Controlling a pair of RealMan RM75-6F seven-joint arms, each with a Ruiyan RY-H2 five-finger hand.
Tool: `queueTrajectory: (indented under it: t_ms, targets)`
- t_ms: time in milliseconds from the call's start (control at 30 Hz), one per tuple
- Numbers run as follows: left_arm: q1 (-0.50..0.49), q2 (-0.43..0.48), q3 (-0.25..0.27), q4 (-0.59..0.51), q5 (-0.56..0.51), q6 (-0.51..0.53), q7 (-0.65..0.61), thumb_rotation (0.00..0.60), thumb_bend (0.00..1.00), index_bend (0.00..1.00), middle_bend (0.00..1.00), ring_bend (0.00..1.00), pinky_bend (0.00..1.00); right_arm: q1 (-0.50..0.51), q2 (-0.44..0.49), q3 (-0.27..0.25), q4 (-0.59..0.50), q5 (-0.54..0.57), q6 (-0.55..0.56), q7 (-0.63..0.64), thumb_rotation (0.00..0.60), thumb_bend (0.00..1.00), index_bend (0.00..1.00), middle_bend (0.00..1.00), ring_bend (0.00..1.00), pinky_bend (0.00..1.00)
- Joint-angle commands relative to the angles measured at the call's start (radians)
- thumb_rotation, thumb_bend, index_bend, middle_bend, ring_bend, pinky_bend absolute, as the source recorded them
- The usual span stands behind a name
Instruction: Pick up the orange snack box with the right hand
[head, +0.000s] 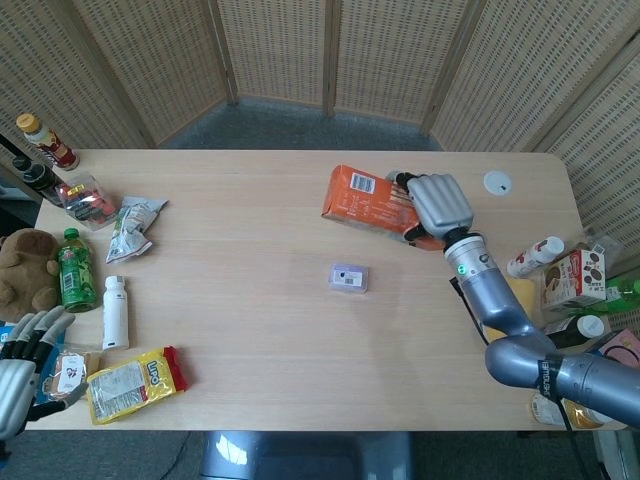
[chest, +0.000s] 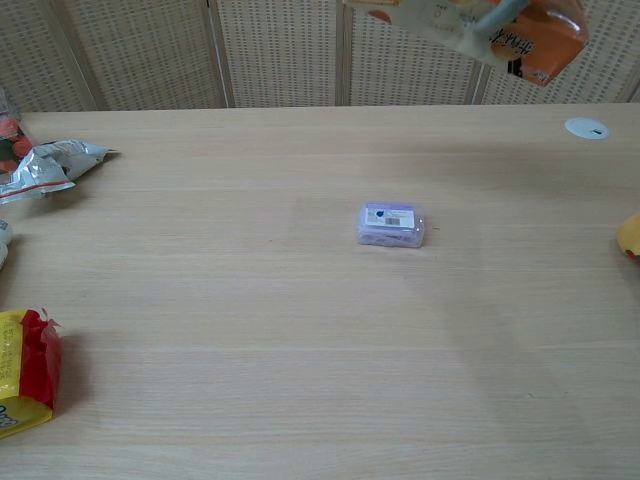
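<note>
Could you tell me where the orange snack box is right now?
The orange snack box is gripped by the right robot hand, lifted above the purple packet.

Both views are bright and evenly lit, with soft diffuse light from overhead and no harsh glare on the pale wood desk (head: 250, 300). Shadows are faint: in the chest view a broad, pale shadow lies along the desk's far edge toward the right corner, and the small purple packet (chest: 391, 224) casts only a thin dark rim. In the head view the woven screens (head: 330, 50) behind the desk's far edge lean outward toward the corners, a wide-angle bend. Focus is sharp across the desk; the orange snack box (chest: 470, 25), cropped by the chest view's top edge, looks slightly soft.
</note>
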Motion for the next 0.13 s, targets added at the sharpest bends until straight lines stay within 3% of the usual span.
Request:
queueTrajectory:
  t_ms: [33,133]
  targets:
    - [0.003,0.0,0.002,0.002,0.002,0.003,-0.004,0.6,0.23,0.11,0.07,0.0,0.0,0.004,0.009,0.001,-0.014,0.01,0.008,-0.007,0.6,0.14,0.26,0.77,0.8,0.61]
    - [0.003,-0.004,0.004,0.007,0.004,0.0,-0.005,0.6,0.23,0.11,0.07,0.0,0.0,0.005,0.013,-0.007,-0.02,0.015,0.012,-0.013,0.6,0.14,0.26,0.77,0.8,0.61]
